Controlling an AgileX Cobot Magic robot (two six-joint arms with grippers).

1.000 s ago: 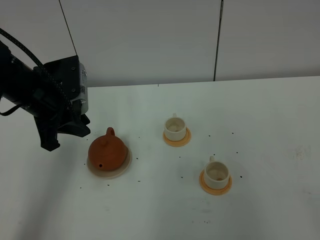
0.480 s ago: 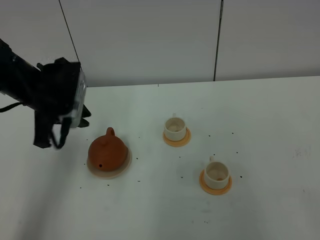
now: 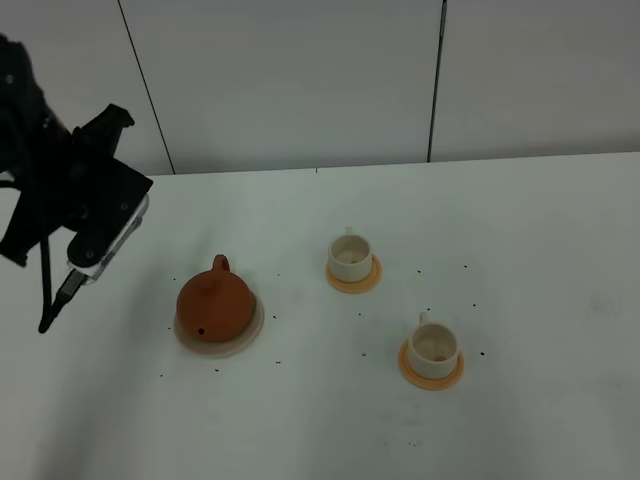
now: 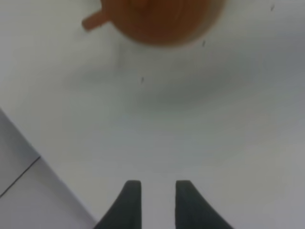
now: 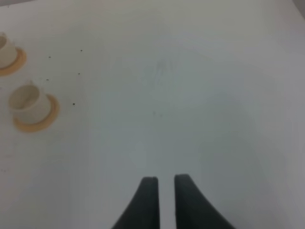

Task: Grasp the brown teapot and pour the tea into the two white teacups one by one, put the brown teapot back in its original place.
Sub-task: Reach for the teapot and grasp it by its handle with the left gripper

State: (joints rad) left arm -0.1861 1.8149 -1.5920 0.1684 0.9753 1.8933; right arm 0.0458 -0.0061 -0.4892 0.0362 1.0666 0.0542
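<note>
White tabletop, squat reddish-brown clay teapot (image 3: 215,305) parked on beige disc coaster (image 3: 247,338).
Grasping and pouring still to come; both cream-white teacups (image 3: 351,257) (image 3: 435,344) untouched, left gripper (image 4: 155,200) and right gripper (image 5: 161,195) barely parted, empty.

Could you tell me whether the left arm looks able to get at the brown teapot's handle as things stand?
Probably yes. The left tool hangs apart from the brown teapot, with only bare table between them, and the loop handle stands clear of both cups.

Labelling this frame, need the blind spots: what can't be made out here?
- Brown teapot: left wrist view, blurred, cut by the frame edge; lid unseen.
- Tea level in the white teacups: exterior high view, too small.
- Right pincer: outside the exterior high view.
- Far teacup: right wrist view, cut by the edge.
</note>
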